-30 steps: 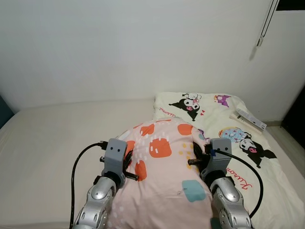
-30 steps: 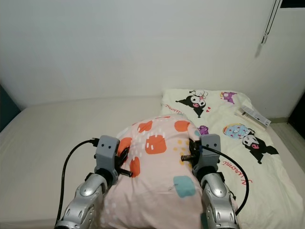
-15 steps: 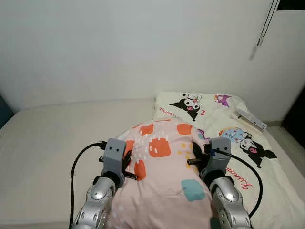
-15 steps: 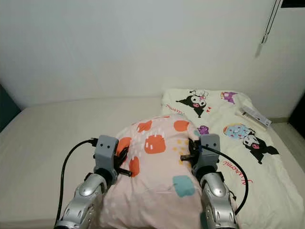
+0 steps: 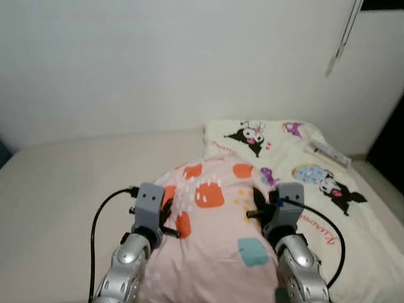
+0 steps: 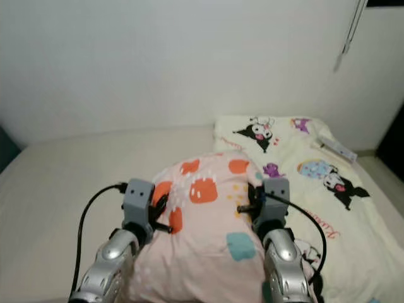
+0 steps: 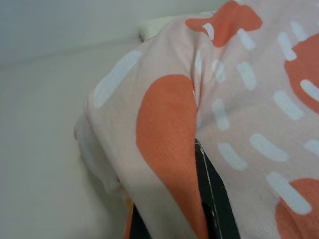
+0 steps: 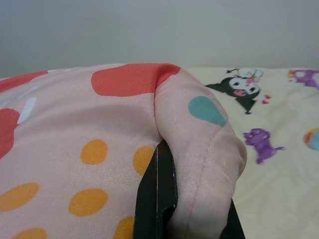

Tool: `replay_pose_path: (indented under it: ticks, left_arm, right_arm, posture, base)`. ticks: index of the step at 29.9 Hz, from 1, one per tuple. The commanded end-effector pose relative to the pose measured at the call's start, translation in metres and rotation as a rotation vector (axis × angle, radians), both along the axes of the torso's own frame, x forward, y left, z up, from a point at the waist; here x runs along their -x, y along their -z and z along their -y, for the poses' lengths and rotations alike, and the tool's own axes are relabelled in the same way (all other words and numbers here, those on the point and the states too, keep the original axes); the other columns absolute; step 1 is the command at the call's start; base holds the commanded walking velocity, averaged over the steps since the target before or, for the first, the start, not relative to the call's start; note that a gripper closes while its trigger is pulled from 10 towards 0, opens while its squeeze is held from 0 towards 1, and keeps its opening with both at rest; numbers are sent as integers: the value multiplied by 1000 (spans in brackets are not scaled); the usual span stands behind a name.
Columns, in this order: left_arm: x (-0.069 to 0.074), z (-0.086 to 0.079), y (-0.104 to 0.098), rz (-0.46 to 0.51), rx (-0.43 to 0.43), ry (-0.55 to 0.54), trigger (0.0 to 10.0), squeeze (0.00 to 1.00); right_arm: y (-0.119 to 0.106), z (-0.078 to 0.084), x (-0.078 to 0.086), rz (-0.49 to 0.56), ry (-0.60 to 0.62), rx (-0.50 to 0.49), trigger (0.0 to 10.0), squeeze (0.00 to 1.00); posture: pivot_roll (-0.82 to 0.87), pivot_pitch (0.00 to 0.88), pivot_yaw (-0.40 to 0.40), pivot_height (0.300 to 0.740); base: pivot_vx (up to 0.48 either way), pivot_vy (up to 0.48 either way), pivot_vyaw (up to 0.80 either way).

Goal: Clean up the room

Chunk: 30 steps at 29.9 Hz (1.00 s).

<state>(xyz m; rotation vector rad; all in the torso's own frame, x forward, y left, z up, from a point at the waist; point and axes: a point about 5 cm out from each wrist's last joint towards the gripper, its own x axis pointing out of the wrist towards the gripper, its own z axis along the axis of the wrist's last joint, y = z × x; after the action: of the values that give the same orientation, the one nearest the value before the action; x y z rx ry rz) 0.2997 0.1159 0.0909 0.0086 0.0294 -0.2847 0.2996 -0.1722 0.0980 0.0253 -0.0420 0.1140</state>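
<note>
Pink pillow (image 5: 214, 233) with orange, teal and yellow blotches sits right up against the robot, held up over the near edge of the cream bed (image 5: 57, 183). Left gripper (image 5: 165, 213) has its jaws clamped on the pillow's edge at about 9 o'clock, and the right gripper (image 5: 257, 203) is clenched on the opposite edge at about 3 o'clock, so the pillow hangs between the two silver arms. Wrist views show fabric folded over a black finger (image 8: 158, 199) on each side. Off at roughly 2 o'clock there's a cartoon-print blanket (image 5: 297, 164) spread on the bed, with a small white box (image 5: 329, 152) lying on it near the wall.
</note>
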Motion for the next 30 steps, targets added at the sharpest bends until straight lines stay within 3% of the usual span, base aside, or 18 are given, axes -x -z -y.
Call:
replay_pose_path:
  ticks: [1,30]
  left_arm:
    - [-1,-6,-6,39,-4,-20,10000,0]
    - [-2,-6,-8,41,-6,-9,10000,0]
  right_arm:
    - [-9,2,-1,58,13,-6,10000,0]
    - [-8,0,-2,63,18,-13,10000,0]
  posture:
    - [-6,50,42,740]
    - [1,51,55,740]
  base:
    - [0,394,0]
    - [0,394,0]
